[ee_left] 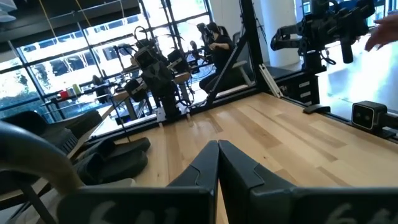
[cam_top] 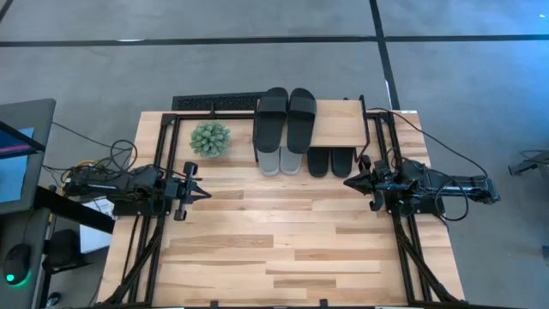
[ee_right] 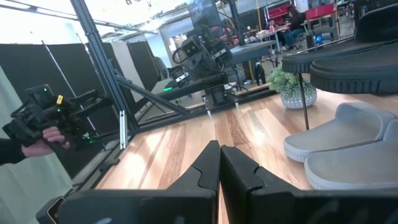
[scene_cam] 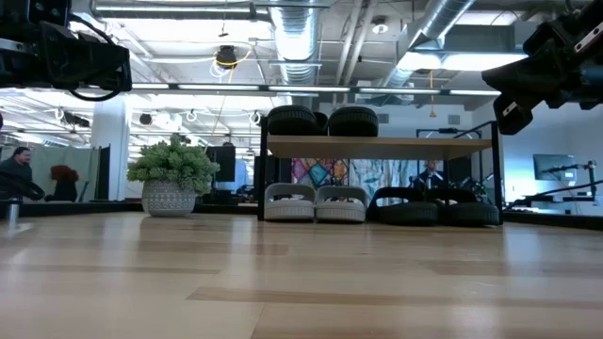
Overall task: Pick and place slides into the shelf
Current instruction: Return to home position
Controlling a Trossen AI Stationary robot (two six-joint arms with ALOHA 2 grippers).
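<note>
Six slides, all at the shelf, with both arms parked clear of it.

- Your left pincer (cam_top: 202, 190) hangs over the left side of the worktop (cam_top: 283, 249), tips pointing toward the middle. In the left wrist view its fingers (ee_left: 199, 171) are pressed together with nothing between them.
- A small potted plant (cam_top: 210, 138) stands on the worktop just left of the shelf (cam_top: 340, 125).
- One black pair (cam_top: 274, 116) lies side by side on the left part of the shelf's top board, ends overhanging the front edge. The right part of the board is bare.
- In the low view you see four slides in a row on the worktop under the board. The grey pair (scene_cam: 289, 202) is on the left, directly below the top pair. The second black pair (scene_cam: 408, 209) is on the right, just beside the grey one.
- From above, the ends of all four poke out past the board's front edge.
- Your right pincer (cam_top: 348, 181) hovers over the right side of the worktop, raised, near the ends of the lower black pair but not touching them. Its tips point toward the middle and it is clenched on nothing.
- In the right wrist view, a person's hand (ee_right: 38, 142) grips a dark device (ee_right: 53, 115) beyond the worktop.
</note>
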